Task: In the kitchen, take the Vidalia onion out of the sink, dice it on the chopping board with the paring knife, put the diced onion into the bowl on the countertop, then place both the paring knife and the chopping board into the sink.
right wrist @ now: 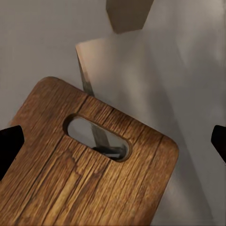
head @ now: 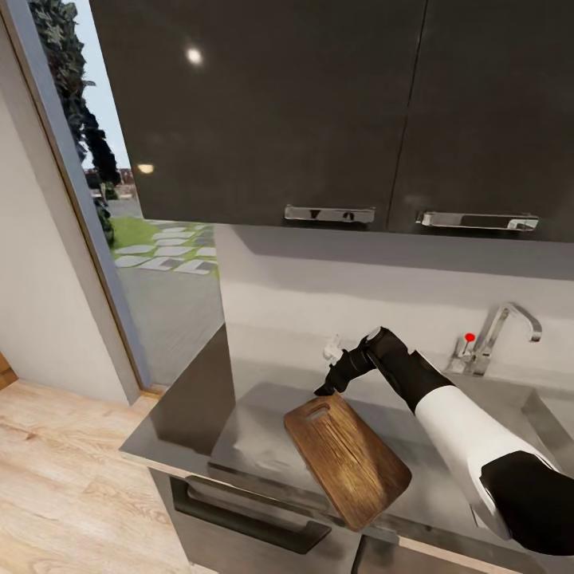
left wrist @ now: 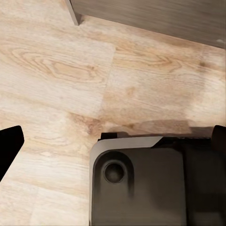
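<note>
Right gripper (head: 327, 388) jaws spread wide, holding nothing; in the right wrist view the dark fingertips (right wrist: 9, 146) sit at both picture edges, well apart, with the chopping board (right wrist: 89, 174) below between them. Left gripper (left wrist: 113, 146) jaws also spread, empty, over the wood plank floor (left wrist: 56, 70) and the robot's dark base (left wrist: 141, 188).

Head view, left to right: open doorway (head: 151, 239), then grey countertop (head: 159, 430). Chopping board (head: 348, 458) lies flat on the sink (head: 263, 446) drainboard, slot end toward the wall, right gripper just at that end. Chrome tap (head: 498, 335) with red knob (head: 469, 337) further right. Dark cabinets (head: 319, 104) above.
</note>
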Controlling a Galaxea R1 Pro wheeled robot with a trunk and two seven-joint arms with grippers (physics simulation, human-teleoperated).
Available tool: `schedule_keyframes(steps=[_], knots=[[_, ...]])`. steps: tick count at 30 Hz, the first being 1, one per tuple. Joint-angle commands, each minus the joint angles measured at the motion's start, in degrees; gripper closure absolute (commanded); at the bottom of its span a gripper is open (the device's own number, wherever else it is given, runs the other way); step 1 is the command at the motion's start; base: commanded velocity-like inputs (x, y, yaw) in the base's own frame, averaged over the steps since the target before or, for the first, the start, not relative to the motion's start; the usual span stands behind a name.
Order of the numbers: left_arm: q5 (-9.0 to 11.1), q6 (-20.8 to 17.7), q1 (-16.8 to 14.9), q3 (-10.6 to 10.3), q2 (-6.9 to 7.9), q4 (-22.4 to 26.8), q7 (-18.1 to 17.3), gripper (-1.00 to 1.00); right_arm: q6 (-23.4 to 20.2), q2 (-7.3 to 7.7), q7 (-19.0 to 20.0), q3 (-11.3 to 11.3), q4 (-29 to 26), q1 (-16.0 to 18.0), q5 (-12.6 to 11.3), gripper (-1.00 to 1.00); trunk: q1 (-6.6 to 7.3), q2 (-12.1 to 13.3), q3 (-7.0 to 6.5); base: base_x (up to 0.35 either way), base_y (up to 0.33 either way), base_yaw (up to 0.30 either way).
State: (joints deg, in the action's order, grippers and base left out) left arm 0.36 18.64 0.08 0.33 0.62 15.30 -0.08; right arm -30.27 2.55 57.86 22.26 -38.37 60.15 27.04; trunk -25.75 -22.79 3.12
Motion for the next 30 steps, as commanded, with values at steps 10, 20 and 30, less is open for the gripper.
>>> schedule_keyframes(steps=[10,20,30], knots=[[0.04,0.08,0.01,0.04,0.0,-0.09,-0.01,-1.0,-0.31,0.18,0.24,0.15,-0.13,0.01,0.21,-1.0,-0.04,-0.12,0.92,0.035,-0.024,0.0],[0.02,0.08,0.01,0.02,0.0,-0.09,-0.06,-1.0,-0.31,0.18,0.24,0.17,-0.05,0.02,0.21,-1.0,-0.04,-0.12,1.78,0.007,-0.002,0.0],[0.03,0.08,0.01,0.02,0.0,-0.09,-0.08,-1.0,-0.31,0.18,0.24,0.24,0.21,0.01,0.21,-1.0,-0.04,-0.12,2.68,0.0,0.0,0.0]])
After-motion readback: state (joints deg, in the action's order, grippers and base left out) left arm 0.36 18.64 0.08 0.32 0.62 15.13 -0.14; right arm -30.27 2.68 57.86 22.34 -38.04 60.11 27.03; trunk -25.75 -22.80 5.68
